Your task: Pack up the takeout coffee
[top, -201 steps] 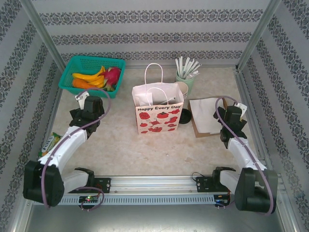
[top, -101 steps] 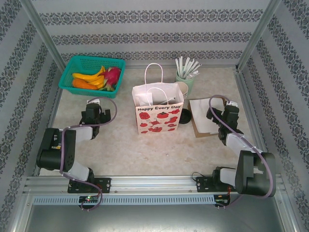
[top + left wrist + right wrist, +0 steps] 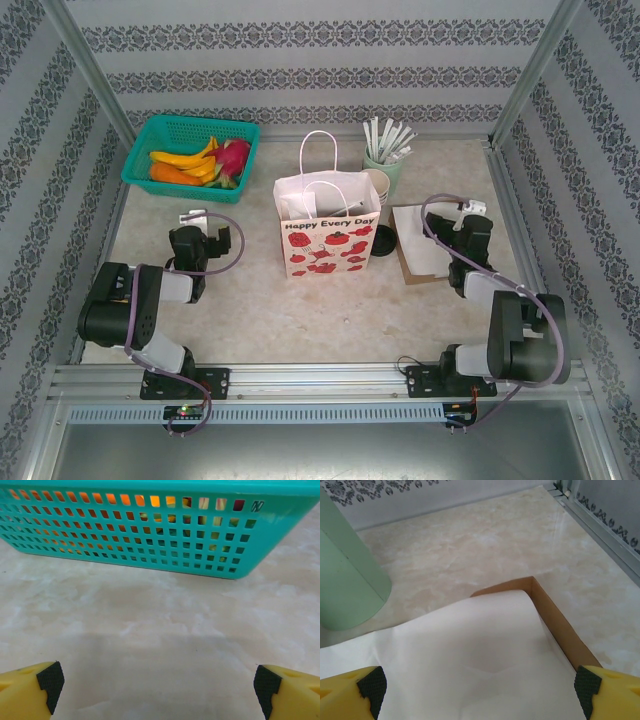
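1. Beside the paper bag [image 3: 328, 228], close against its right side, we see a loose black lid lying flat on the table.
2. Right of the bag and beyond the lid, our right gripper [image 3: 480, 687] hangs over a white paper sheet [image 3: 470, 650], its fingers wide apart and empty; the lid sits between bag and gripper.
3. Left of the bag, our left gripper [image 3: 160, 685] faces the teal basket [image 3: 150, 535], fingers spread wide and holding nothing; the bag stands between it and the lid.

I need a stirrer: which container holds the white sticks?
The pale green holder, right of and behind the paper bag; the teal basket holds fruit instead.
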You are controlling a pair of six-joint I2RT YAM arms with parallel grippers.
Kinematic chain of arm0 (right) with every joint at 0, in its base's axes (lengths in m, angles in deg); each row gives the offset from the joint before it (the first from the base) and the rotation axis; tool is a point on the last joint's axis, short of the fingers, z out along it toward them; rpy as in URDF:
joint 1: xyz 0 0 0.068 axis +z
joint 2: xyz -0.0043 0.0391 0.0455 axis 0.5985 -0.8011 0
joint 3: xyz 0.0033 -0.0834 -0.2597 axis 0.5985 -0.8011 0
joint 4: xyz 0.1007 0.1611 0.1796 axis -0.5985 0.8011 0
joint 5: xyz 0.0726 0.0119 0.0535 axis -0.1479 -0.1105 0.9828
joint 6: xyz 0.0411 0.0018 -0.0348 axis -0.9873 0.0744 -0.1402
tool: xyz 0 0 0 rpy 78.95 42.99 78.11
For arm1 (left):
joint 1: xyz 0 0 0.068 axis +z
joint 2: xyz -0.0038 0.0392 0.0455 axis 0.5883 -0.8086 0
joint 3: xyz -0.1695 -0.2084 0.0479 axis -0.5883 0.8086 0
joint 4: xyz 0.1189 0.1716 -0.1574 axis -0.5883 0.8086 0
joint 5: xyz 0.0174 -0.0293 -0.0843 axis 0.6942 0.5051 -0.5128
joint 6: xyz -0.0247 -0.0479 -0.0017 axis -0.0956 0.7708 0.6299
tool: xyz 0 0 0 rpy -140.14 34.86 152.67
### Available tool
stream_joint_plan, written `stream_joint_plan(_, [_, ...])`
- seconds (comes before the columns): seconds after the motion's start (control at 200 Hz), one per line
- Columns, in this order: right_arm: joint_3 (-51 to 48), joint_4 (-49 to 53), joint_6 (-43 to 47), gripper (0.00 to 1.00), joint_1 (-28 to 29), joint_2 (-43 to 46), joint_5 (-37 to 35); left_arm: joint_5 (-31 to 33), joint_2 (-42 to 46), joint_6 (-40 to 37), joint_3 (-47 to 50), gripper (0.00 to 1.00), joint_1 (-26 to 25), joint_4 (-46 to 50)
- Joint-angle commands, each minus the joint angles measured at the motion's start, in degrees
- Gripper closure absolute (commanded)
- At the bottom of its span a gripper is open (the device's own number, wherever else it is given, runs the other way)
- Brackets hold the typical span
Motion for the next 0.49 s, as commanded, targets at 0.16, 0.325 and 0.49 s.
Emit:
stream_joint_plan(0.16, [-8.4,-24.4,9.7,0.02,9.0,-5.9,-5.8,2.0,0.1,0.9,-0.3,0.0,0.5,-3.3])
stream_joint_plan(0.325, [-3.3,-18.5,7.7,0.02,9.4,-8.4,-12.4,1.6,0.2,0.8,-0.2,0.0,0.5,-3.4])
stream_joint_plan(0.49, [-3.5,-19.6,6.8,0.02,8.5,-8.7,-12.0,1.3,0.2,0.7,-0.3,0.0,0.5,-3.3])
